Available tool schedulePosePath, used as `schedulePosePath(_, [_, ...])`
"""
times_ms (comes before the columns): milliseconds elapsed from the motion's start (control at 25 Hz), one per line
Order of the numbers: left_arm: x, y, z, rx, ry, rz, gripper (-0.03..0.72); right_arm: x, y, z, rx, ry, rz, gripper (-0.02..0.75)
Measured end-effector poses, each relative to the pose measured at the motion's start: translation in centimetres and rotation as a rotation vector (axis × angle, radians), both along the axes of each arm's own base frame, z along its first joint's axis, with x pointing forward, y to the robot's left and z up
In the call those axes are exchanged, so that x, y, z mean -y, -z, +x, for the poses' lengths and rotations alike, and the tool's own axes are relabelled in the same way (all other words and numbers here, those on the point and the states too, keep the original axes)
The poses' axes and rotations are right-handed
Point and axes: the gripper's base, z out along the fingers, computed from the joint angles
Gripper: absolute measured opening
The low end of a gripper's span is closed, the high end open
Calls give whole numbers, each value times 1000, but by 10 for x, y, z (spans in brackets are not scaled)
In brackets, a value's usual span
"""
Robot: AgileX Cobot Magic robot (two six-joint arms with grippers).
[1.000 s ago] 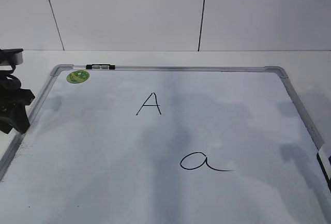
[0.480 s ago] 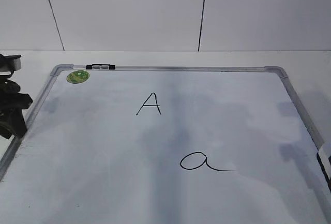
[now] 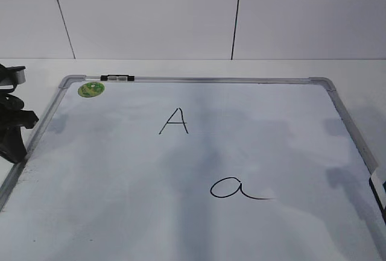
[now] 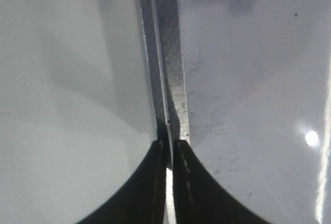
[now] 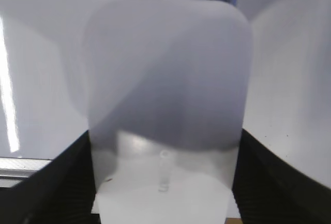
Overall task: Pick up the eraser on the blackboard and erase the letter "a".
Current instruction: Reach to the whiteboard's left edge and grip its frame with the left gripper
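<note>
Leftward and back has gone the black left gripper (image 3: 13,129), fingers pressed together over the silver-framed white blackboard (image 3: 199,81) edge. Right gripper (image 5: 164,182) clamps the white rounded plastic eraser (image 5: 165,79) (off right); a careless sweep might smear past cursive "a" (image 3: 236,188).

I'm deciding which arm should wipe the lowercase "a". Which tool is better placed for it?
Right. The right tool has the eraser between its fingers. The left tool is shut and empty over the blackboard's left frame, farther from the letter "a".
</note>
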Motion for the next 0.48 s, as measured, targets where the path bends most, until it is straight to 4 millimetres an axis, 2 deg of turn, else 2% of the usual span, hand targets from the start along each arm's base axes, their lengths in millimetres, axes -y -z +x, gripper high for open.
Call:
schedulePosePath(360, [0, 0, 0, 0, 3, 2, 22, 0, 0, 0, 0, 0, 0, 571])
schedulePosePath(480, [0, 0, 0, 0, 3, 2, 42, 0, 0, 0, 0, 0, 0, 571])
